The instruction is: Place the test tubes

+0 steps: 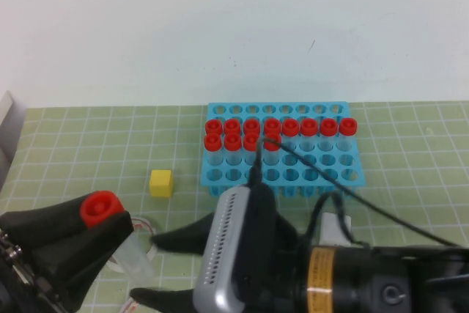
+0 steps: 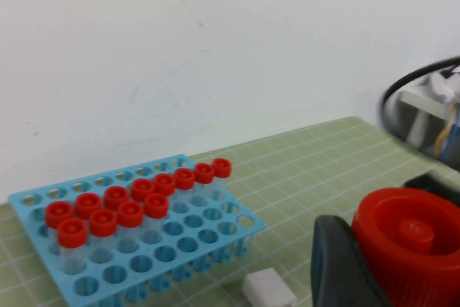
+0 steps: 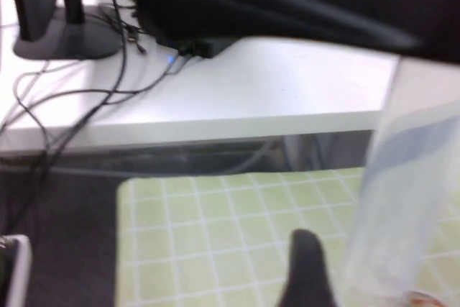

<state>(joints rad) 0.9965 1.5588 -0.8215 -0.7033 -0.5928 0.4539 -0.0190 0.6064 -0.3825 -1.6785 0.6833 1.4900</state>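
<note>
Right hand, nearest, centre: fingers spread beside test tube. Left hand, low left: clamped on its capped end, likely for transfer to blue rack.

Left arm sits low at the near left corner. Left gripper points right and inward, fingers clamped on a test tube at its cap end. Right arm lies along the near edge, coming in from the right, wrist rolled on its side. Right gripper aims left, toward the left gripper. Its jaws are spread wide, one finger just beside the tube's lower body, not gripping.
</note>
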